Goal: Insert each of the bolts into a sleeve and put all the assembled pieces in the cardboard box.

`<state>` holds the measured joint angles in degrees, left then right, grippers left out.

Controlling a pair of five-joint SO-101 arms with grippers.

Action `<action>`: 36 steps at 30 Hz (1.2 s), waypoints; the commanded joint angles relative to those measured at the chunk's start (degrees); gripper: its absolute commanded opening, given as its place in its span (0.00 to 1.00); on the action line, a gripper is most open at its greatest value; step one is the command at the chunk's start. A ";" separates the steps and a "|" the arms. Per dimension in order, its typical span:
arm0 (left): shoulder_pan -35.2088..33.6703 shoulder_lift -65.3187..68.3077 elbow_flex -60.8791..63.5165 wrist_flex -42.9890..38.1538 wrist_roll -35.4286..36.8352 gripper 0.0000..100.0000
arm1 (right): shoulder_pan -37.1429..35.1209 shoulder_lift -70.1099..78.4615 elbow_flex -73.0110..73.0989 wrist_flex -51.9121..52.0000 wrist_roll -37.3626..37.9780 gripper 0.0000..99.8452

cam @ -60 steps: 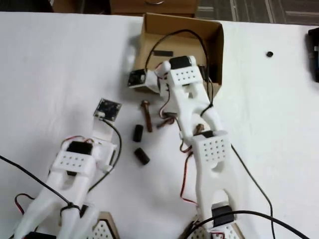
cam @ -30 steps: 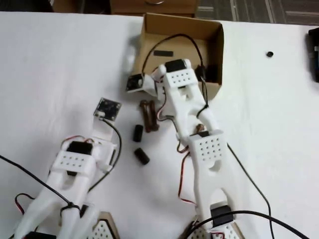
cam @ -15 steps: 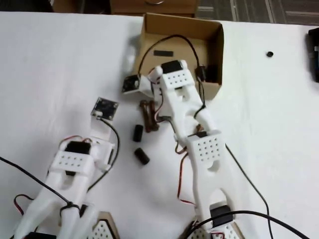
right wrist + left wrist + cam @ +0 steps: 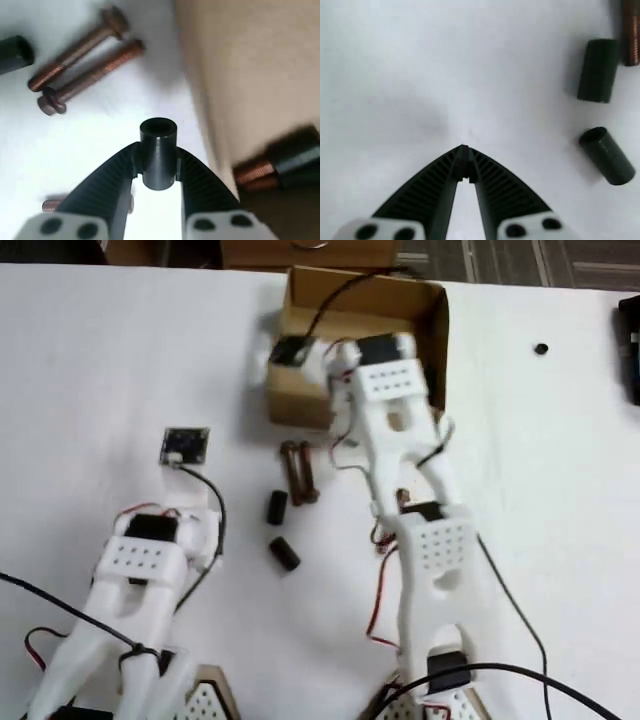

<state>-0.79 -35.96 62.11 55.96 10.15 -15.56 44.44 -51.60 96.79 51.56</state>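
My right gripper [image 4: 158, 149] is shut on an upright black sleeve [image 4: 159, 134], held at the near wall of the cardboard box [image 4: 300, 395]. Inside the box [image 4: 250, 70] lies a bolt seated in a sleeve [image 4: 280, 162]. Two copper bolts [image 4: 298, 472] lie side by side on the table in front of the box, also in the right wrist view [image 4: 80, 65]. Two more black sleeves [image 4: 277, 507] [image 4: 284, 553] lie below them. My left gripper [image 4: 464, 150] is shut on nothing, over bare table left of those sleeves [image 4: 598, 71] [image 4: 607, 156].
The white table [image 4: 120, 360] stretches wide to the left. A small black object [image 4: 541, 348] sits at the far right, with a dark item [image 4: 630, 335] at the table's right edge. A wooden drawer unit stands behind the table.
The right arm's wrist has swung from the bolts toward the box. One bolt slid over beside the other. The left arm's wrist has shifted left and farther out.
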 commanded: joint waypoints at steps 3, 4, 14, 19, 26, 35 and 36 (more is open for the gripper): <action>0.09 -0.97 -5.32 2.11 1.85 0.02 | 8.04 -12.18 -2.11 1.01 -6.33 0.02; 0.18 -0.97 -5.49 1.93 1.85 0.02 | 9.45 -13.76 -2.11 1.45 -7.03 0.02; 2.37 -0.44 -14.11 2.90 22.07 0.02 | 18.15 -23.52 0.97 4.26 -12.04 0.02; 11.60 5.01 -19.21 3.78 22.51 0.02 | 21.58 -30.02 10.29 4.26 -12.75 0.02; 12.57 26.90 -34.33 4.92 24.09 0.06 | 28.00 -42.33 24.79 4.09 -12.22 0.02; 13.01 46.86 -57.98 12.31 23.65 0.15 | 37.23 -54.37 42.29 -1.98 -5.98 0.02; 12.92 48.44 -60.00 12.31 23.65 0.15 | 37.93 -55.69 44.66 -3.30 -5.27 0.02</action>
<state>11.52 9.49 9.89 67.38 33.80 20.13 -5.32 -11.34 96.62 44.70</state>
